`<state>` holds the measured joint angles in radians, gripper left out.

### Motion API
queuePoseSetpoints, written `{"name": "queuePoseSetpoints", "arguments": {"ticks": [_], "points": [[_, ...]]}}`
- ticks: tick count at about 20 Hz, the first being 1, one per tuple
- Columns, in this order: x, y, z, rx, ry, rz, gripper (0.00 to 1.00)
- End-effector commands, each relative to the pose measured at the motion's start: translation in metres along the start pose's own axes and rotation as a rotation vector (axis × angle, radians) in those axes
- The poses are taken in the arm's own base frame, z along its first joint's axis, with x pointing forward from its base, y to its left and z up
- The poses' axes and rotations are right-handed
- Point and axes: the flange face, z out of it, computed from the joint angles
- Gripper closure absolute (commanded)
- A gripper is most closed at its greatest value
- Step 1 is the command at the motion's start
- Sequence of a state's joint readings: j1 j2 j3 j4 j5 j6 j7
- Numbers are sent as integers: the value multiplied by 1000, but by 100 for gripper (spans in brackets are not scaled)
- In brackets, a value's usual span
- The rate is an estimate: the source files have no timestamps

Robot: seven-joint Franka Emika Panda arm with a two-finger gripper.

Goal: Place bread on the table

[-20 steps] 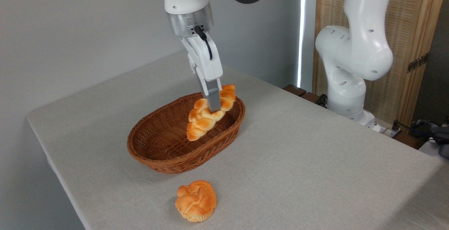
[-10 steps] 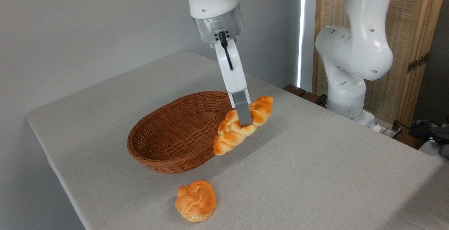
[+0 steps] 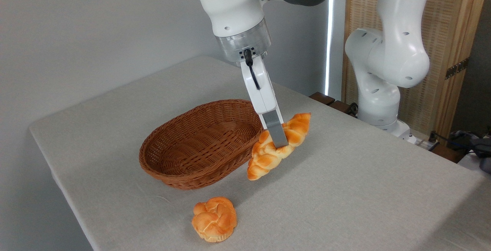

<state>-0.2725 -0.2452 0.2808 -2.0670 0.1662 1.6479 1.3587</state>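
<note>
Single fixed view only. Set above table height, off one corner, looking down at a slant across the cloth toward the grey wall and a wooden screen at the back right. Close range: table fills the lower frame, near and right edges cut off. Arm base visible at right, upper links cropped by the top edge. Basket, loaf and bun sit near centre, all in sharp focus.
</note>
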Motion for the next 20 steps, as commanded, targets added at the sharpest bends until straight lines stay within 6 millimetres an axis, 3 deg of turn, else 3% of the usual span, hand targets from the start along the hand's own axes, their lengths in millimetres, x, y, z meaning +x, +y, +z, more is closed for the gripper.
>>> {"name": "queuePoseSetpoints", "arguments": {"ticks": [1,4,6,10,15,17,20], "points": [[-3,0,0,15,-15,66,28],[-9,-3,2,29,-11,128,23],[-28,-7,5,34,5,149,21],[-44,-9,6,39,19,187,18],[-44,-10,5,41,21,179,14],[-44,-9,2,48,29,153,0],[-43,-8,-4,56,51,38,0]]}}
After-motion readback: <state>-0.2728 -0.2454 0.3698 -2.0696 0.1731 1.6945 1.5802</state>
